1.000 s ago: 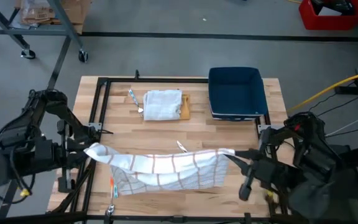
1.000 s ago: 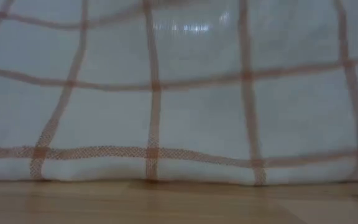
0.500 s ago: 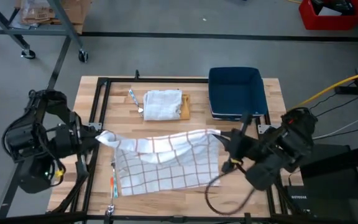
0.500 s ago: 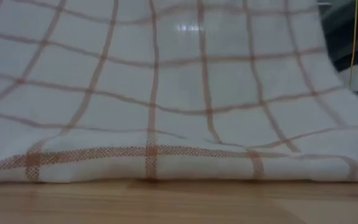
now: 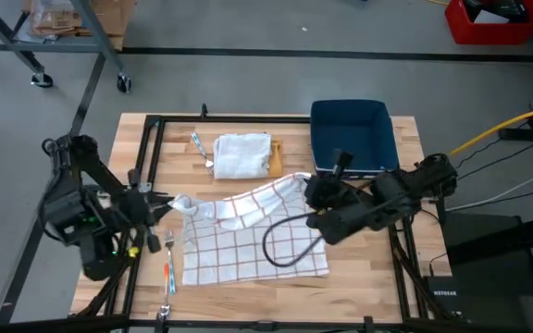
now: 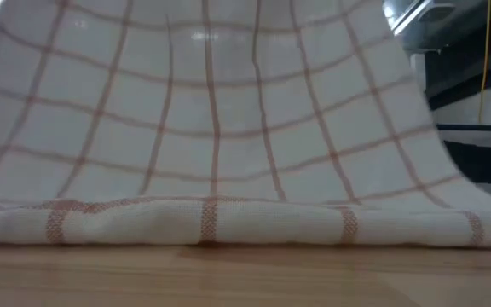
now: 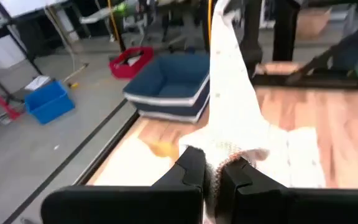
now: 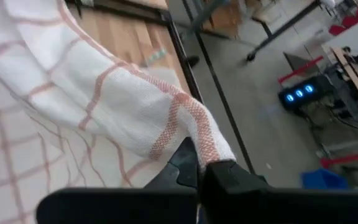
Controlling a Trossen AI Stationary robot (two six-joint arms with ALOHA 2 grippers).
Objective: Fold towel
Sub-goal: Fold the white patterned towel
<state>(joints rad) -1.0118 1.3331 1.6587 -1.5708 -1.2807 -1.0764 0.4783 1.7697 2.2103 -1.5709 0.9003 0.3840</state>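
The wooden table (image 5: 359,268) carries the largest thing on it, the checked towel (image 5: 248,250), white with thin red-brown lines. Its near half lies flat toward the table's near edge, between the two arms, while its far edge is lifted off the wood and sags between two raised corners. In the low view the towel (image 6: 220,128) fills nearly the whole picture, its near hem resting on the wood and the cloth rising behind it.

At the far right of the table sits a dark blue bin (image 5: 352,137). To its left, at the far middle, a second, folded white cloth (image 5: 241,154) lies on a small wooden board (image 5: 275,159).

The left gripper (image 5: 167,199) is at the towel's left raised corner, fingers clenched on the cloth; its wrist view shows the two dark fingers (image 7: 189,167) pinching a bunched edge of the towel (image 7: 232,106), which stretches away toward the bin (image 7: 169,84). The right gripper (image 5: 305,188) is at the right raised corner, just near of the bin, likewise clamped on the towel; its wrist view shows the hemmed corner (image 8: 201,134) caught between its fingers (image 8: 185,163).
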